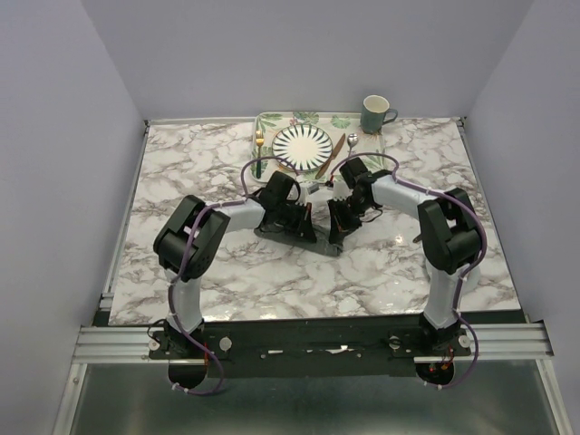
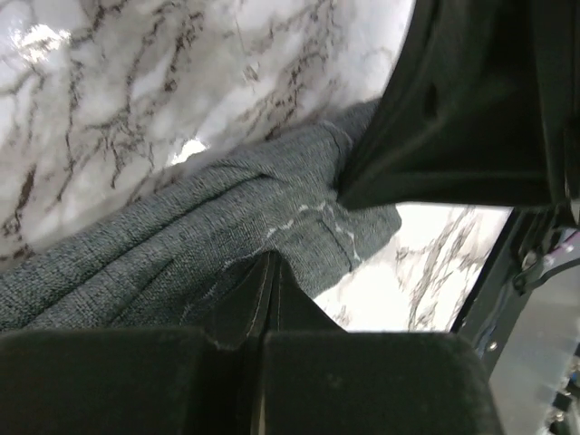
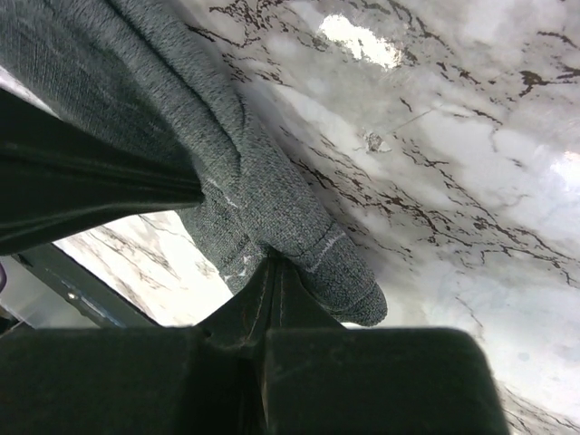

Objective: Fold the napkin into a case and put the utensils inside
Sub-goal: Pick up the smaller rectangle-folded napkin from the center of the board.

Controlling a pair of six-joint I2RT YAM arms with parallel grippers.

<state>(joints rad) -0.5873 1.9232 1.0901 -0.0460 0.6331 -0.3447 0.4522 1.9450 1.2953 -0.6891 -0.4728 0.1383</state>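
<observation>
- The left fingers (image 2: 268, 294) are pressed fully together, pinching a fold of the napkin (image 2: 181, 236) close to its pale stitched line.
- The right fingers (image 3: 272, 292) are also clamped tight on the cloth. A rounded, bunched end pokes out just past their tips.
- Seen from above, both arms reach in to the middle of the worktop (image 1: 227, 263), with the two sets of fingers near each other.
- The napkin lies bunched under and between the fingers. It is rumpled rather than flat, and the wrists hide most of it.
- In both wrist views the cloth runs from the pinch down onto the marble.
- The fork (image 1: 259, 143) lies left of the plate (image 1: 304, 145), the knife (image 1: 328, 161) slants at its right, and the spoon (image 1: 351, 143) is further right.
- All three rest on the leafy tray (image 1: 272, 120) at the far edge, well apart from the napkin.
- A mug (image 1: 374, 114) stands by the tray's far right corner.
</observation>
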